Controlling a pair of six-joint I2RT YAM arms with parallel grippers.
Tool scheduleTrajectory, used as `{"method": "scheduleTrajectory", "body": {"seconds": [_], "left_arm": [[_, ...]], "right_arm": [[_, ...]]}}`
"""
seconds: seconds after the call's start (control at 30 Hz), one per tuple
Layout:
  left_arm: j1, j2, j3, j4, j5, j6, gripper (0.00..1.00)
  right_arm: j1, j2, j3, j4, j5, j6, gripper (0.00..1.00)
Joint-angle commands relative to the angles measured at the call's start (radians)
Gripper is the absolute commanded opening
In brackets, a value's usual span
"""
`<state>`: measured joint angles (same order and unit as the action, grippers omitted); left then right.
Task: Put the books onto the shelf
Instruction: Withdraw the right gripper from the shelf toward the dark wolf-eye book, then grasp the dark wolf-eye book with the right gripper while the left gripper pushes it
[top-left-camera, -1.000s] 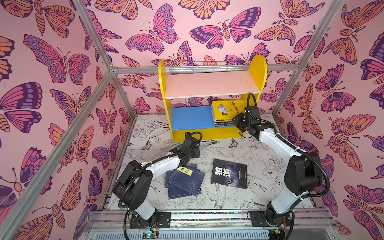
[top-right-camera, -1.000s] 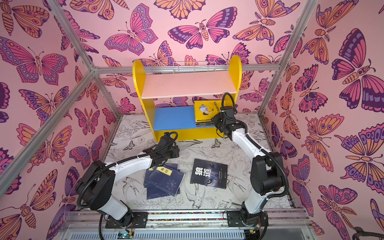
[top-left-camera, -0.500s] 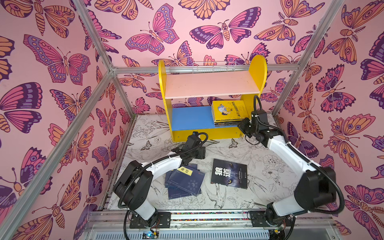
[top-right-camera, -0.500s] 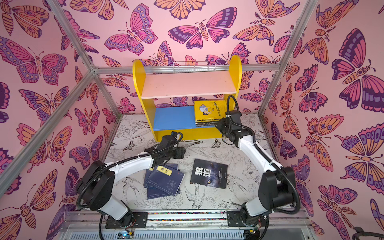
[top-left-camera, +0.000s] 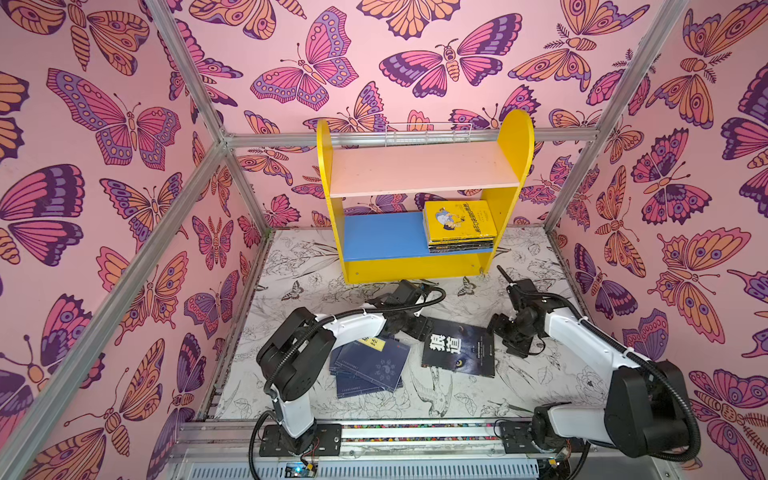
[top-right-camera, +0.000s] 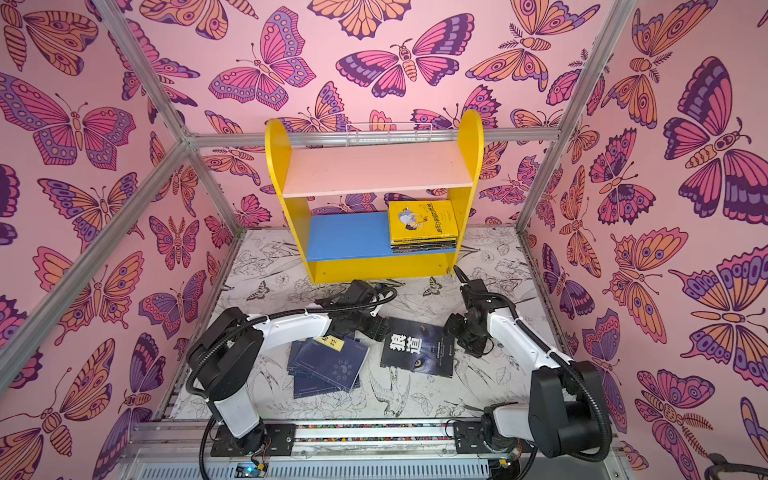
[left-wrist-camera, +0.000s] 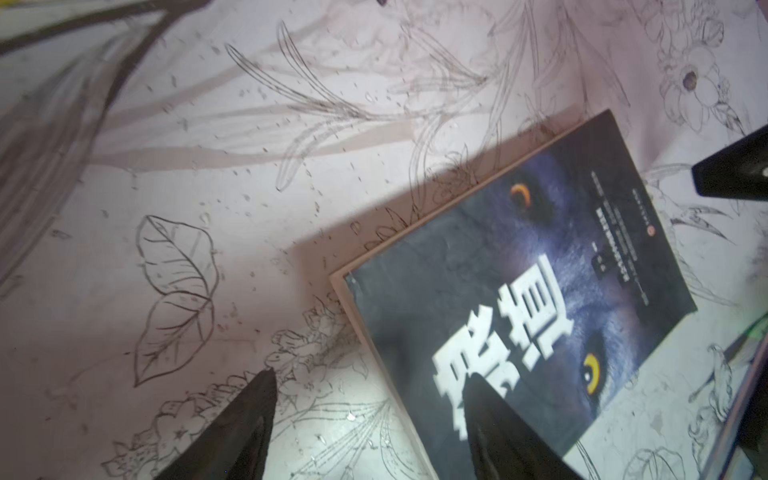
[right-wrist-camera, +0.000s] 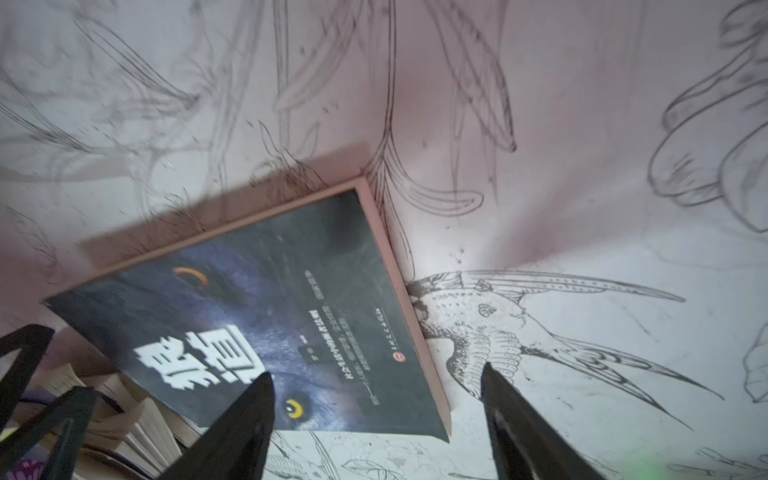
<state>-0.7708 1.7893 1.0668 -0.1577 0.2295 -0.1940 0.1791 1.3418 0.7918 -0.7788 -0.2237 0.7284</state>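
The shelf (top-left-camera: 515, 137) (top-right-camera: 471, 137) stands at the back. On the right of its blue lower board lies a stack of books topped by a yellow cover (top-left-camera: 459, 220) (top-right-camera: 423, 220). A black book with a wolf's eyes (top-left-camera: 459, 347) (top-right-camera: 419, 349) (left-wrist-camera: 519, 270) (right-wrist-camera: 270, 311) lies flat on the floor. My left gripper (top-left-camera: 415, 326) (top-right-camera: 374, 326) (left-wrist-camera: 370, 374) is open astride its left edge. My right gripper (top-left-camera: 505, 338) (top-right-camera: 463, 338) (right-wrist-camera: 376, 370) is open astride its right edge. Navy books (top-left-camera: 370, 368) (top-right-camera: 328, 365) lie in a loose pile under the left arm.
The pale pink upper board (top-left-camera: 419, 166) carries nothing. A wire rail (top-left-camera: 428, 131) runs behind it. Butterfly-printed walls on aluminium bars (top-left-camera: 577, 166) enclose the floor mat (top-left-camera: 457, 399) on three sides. The arm bases sit on a rail (top-left-camera: 415, 432) at the front.
My right gripper drew back from the shelf stack, came down beside the black book and opened. My left gripper slid right to that book's other edge and opened wider.
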Motion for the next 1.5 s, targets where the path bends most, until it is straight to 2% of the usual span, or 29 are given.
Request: {"method": "scheduleTrajectory", "body": {"seconds": [0.0,0.17,0.33,0.43,0.57,0.7,0.8,0.9,0.97,1.07,1.17,1.23,1.37,1.47], "left_arm": [[-0.006,0.043,0.012,-0.058,0.103,0.039,0.71],[-0.011,0.116,0.032,-0.067,0.192,0.028,0.65],[-0.010,0.160,0.055,-0.099,0.194,0.028,0.64],[-0.005,0.170,0.071,-0.108,0.156,0.009,0.64],[-0.001,0.165,0.085,-0.107,0.089,-0.017,0.67],[-0.001,0.156,0.083,-0.108,0.081,-0.028,0.68],[-0.001,0.130,0.072,-0.121,0.082,-0.023,0.71],[-0.001,0.081,0.070,-0.165,0.053,-0.007,0.77],[0.001,0.034,0.061,-0.188,0.009,-0.015,0.83],[0.018,-0.029,0.051,-0.189,-0.105,-0.082,0.88],[0.040,-0.039,0.086,-0.142,-0.152,-0.098,0.91],[0.059,0.008,0.163,-0.124,-0.152,-0.081,0.91],[0.073,0.170,0.329,-0.111,-0.162,-0.037,0.79],[0.073,0.287,0.422,-0.091,-0.189,-0.035,0.66]], "right_arm": [[-0.001,0.026,-0.063,-0.016,-0.117,-0.074,0.77],[-0.001,0.086,-0.104,0.141,-0.217,-0.121,0.69],[-0.001,0.130,-0.055,0.360,-0.292,-0.060,0.63],[-0.001,0.183,0.060,0.420,-0.305,-0.057,0.61],[-0.001,0.318,0.271,0.387,-0.310,-0.115,0.62],[0.000,0.392,0.429,0.356,-0.231,-0.153,0.66],[-0.001,0.400,0.496,0.268,-0.050,-0.162,0.71],[-0.001,0.357,0.458,0.207,0.106,-0.170,0.75],[-0.001,0.304,0.374,0.210,0.125,-0.170,0.76],[-0.001,0.237,0.250,0.221,0.057,-0.167,0.77],[-0.001,0.161,0.139,0.251,-0.060,-0.154,0.76],[-0.001,0.152,0.079,0.292,-0.130,-0.136,0.75],[-0.001,0.209,0.022,0.390,-0.216,-0.070,0.73],[-0.001,0.284,0.008,0.438,-0.262,-0.018,0.73]]}}
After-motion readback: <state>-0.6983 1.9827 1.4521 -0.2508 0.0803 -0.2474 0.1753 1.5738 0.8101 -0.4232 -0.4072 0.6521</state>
